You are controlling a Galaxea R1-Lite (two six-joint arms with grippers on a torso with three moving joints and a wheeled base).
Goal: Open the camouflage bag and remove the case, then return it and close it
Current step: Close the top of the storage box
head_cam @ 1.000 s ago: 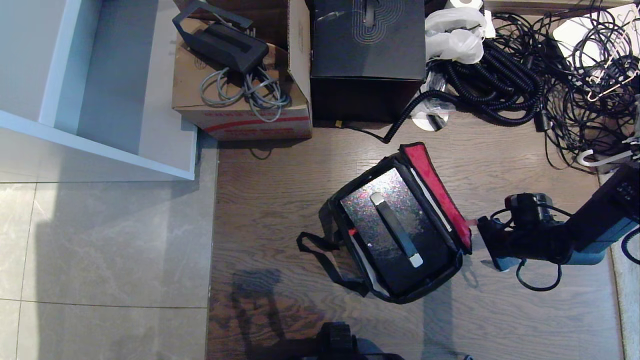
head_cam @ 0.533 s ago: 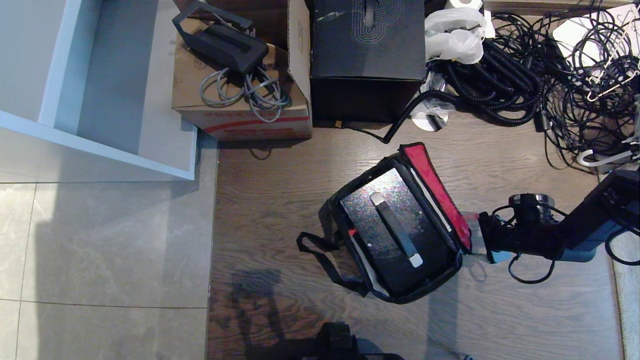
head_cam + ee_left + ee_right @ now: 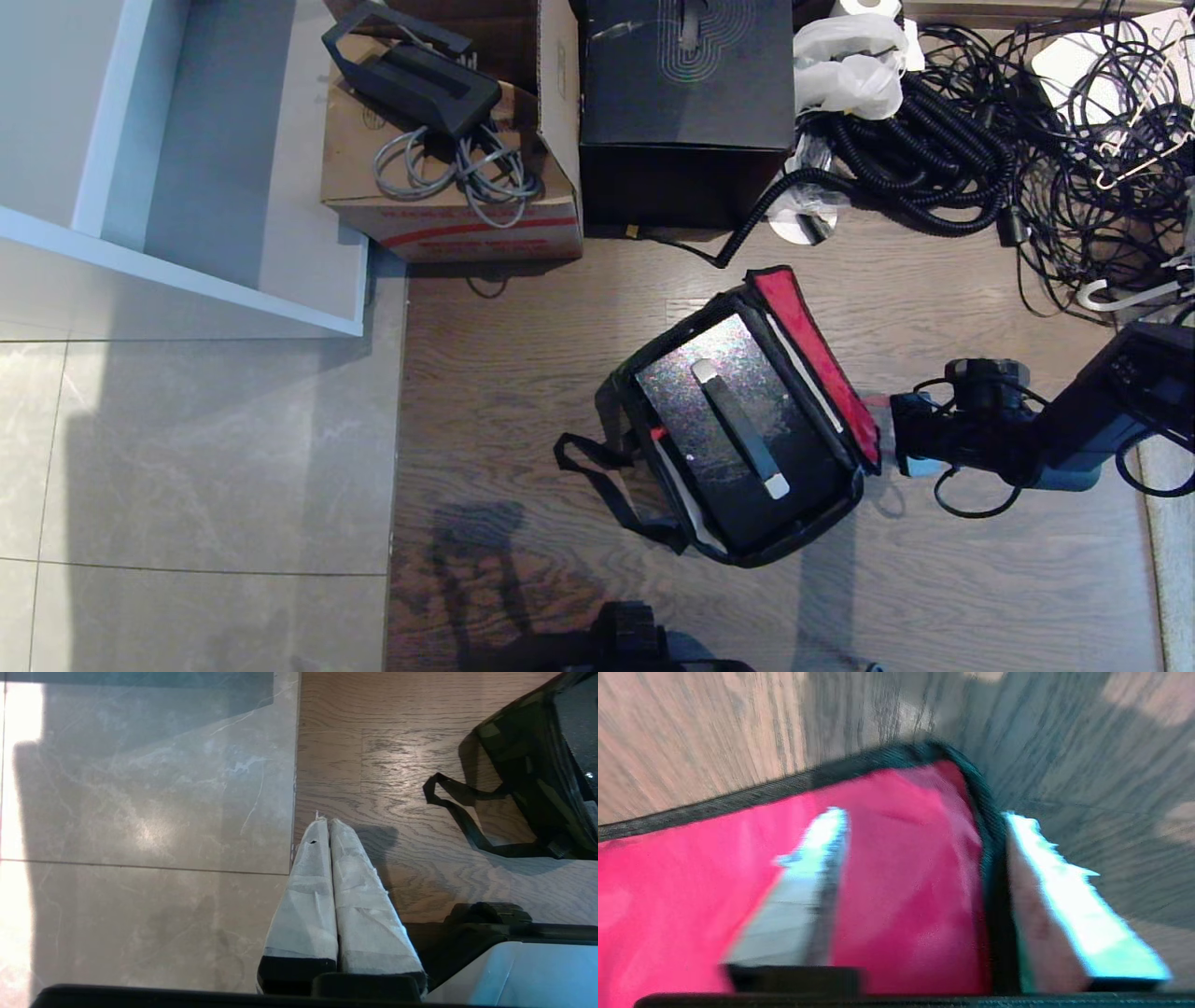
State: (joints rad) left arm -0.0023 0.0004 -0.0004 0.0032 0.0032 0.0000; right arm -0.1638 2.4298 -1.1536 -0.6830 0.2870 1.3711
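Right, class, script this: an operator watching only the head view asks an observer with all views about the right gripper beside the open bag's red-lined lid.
Operator: Is the right gripper on the lid?
Observer: Its fingers straddle the lid's black edge, one over the red lining, one outside.
Operator: Clamped?
Observer: No, a gap shows beside the edge.
Operator: And the left gripper?
Observer: Shut, empty, hanging over the floor near the bag's strap.
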